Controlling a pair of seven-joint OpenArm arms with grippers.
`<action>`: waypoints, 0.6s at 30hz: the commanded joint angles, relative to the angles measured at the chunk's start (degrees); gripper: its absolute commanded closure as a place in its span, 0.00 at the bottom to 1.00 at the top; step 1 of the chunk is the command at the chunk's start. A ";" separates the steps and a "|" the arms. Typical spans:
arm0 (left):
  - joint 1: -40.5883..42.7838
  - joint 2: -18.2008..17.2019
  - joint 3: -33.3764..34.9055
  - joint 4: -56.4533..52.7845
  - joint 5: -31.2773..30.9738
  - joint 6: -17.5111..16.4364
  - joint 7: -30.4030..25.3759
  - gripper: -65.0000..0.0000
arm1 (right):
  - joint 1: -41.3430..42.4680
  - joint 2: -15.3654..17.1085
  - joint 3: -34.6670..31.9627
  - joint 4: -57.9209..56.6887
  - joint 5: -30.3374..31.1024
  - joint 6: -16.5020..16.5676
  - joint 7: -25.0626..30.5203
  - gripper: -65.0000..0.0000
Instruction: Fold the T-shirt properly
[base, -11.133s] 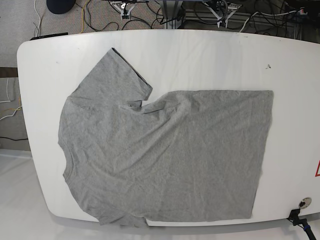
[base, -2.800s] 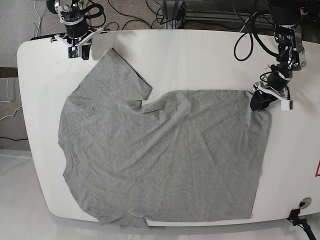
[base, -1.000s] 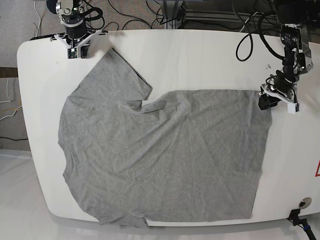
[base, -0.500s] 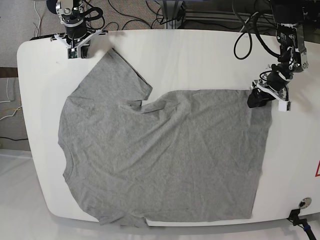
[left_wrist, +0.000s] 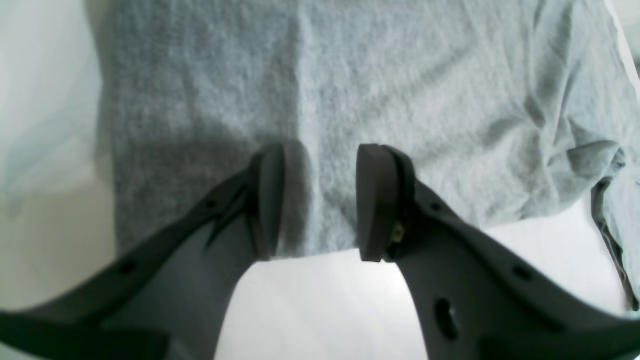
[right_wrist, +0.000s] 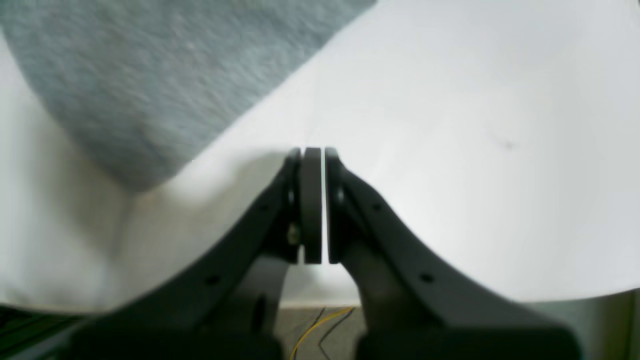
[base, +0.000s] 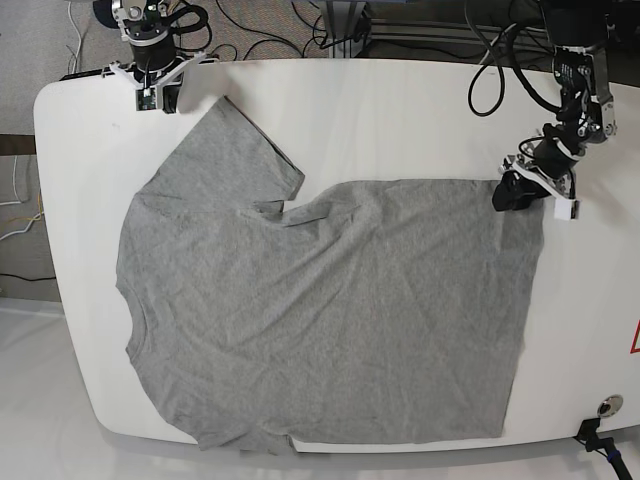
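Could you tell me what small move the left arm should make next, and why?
Probably close the left gripper: its jaws stand open astride the T-shirt hem near the corner, fabric between the pads, so pinching should secure the edge for folding.

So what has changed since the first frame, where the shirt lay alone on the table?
Both arms have come in. The left gripper, open, has slid inward along the T-shirt hem corner and straddles its edge. The right gripper, shut, hangs near the sleeve. Nothing is gripped; the shirt lies as before.
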 joint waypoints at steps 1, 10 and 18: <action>-0.25 -1.12 -0.50 1.10 -0.92 -0.94 -0.74 0.65 | -1.93 0.37 0.46 2.97 -0.01 -0.44 1.22 1.00; 2.74 0.36 0.22 -0.23 1.02 -0.42 0.43 0.65 | -0.15 -1.32 0.53 1.72 0.78 -0.81 -0.31 0.98; 5.11 0.36 0.04 0.12 1.02 -0.25 0.17 0.65 | 0.99 -2.81 0.79 1.72 0.43 1.56 -0.40 0.98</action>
